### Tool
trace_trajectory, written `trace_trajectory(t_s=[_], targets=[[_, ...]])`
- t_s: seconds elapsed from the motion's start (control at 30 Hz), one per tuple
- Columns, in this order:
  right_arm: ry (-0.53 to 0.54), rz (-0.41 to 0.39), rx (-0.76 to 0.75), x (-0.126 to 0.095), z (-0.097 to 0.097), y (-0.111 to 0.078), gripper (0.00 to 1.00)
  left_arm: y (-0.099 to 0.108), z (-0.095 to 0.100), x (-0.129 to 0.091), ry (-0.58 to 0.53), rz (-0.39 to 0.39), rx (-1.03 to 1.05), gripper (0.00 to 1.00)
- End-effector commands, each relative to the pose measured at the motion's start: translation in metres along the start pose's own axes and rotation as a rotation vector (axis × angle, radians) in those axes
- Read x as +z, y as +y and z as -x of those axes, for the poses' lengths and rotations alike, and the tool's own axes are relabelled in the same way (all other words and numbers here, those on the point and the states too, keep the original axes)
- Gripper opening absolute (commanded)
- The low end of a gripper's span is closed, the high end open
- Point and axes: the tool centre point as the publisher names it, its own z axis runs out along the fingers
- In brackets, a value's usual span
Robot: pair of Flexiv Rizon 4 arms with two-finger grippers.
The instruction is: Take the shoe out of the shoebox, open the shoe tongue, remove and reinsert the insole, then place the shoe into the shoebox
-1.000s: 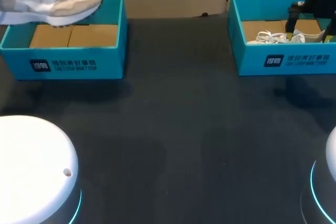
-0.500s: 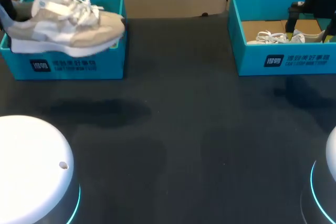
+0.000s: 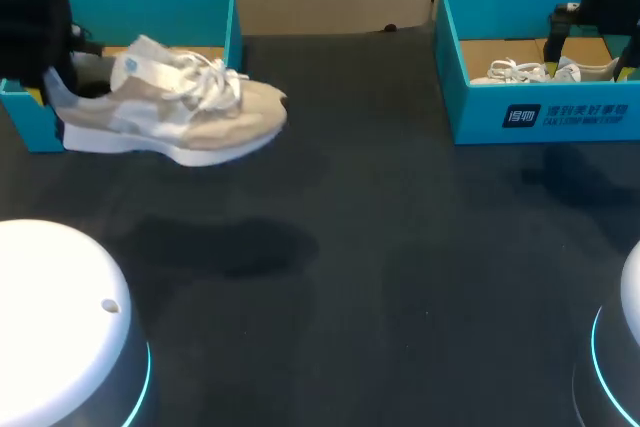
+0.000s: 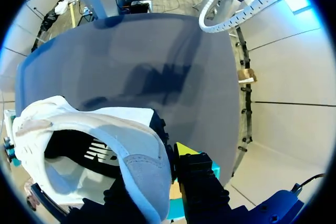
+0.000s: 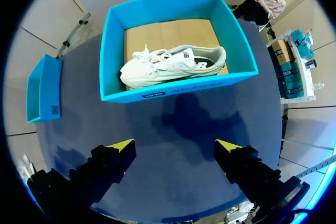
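A beige and white sneaker [image 3: 180, 117] hangs in the air over the dark table, just in front of the left teal shoebox [image 3: 200, 7]. My left gripper [image 3: 55, 97] is shut on its heel. In the left wrist view one yellow-tipped finger stands outside the sneaker's [image 4: 105, 129] heel wall and the other is hidden inside; the left gripper [image 4: 157, 174] pinches that wall. My right gripper [image 3: 592, 52] hovers open above the table in front of the right shoebox [image 3: 540, 112], which holds a white shoe [image 3: 530, 71]. From the right wrist view, the right gripper [image 5: 178, 148] is well above the white shoe's height.
The dark table [image 3: 400, 247] spreads between the two boxes. White robot bases stand at the near left [image 3: 60, 317] and near right [image 3: 630, 347] corners. The left shoebox [image 5: 44, 87] shows far off in the right wrist view.
My left arm has carried the beige sneaker out of the left shoebox, rightward and toward the near side, lower over the table. The right arm has not moved.
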Motion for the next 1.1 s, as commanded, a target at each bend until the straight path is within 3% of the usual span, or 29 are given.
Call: trace_trajectory(t_s=[0.03,0.43,0.93,1.1], targets=[[0.001,0.002,0.0,0.0,0.0,-0.001,1.0,-0.01,0.009,0.003,0.009,0.123,0.004,0.0],[0.001,0.002,0.0,0.0,0.0,-0.001,1.0,-0.04,0.057,0.018,-0.033,0.033,0.041,0.0],[0.001,0.002,0.0,0.0,0.0,-0.001,1.0,-0.041,0.059,0.019,-0.03,0.025,0.034,0.0],[0.001,0.002,0.0,0.0,0.0,-0.001,1.0,-0.05,0.089,0.039,-0.001,-0.002,0.028,0.0]])
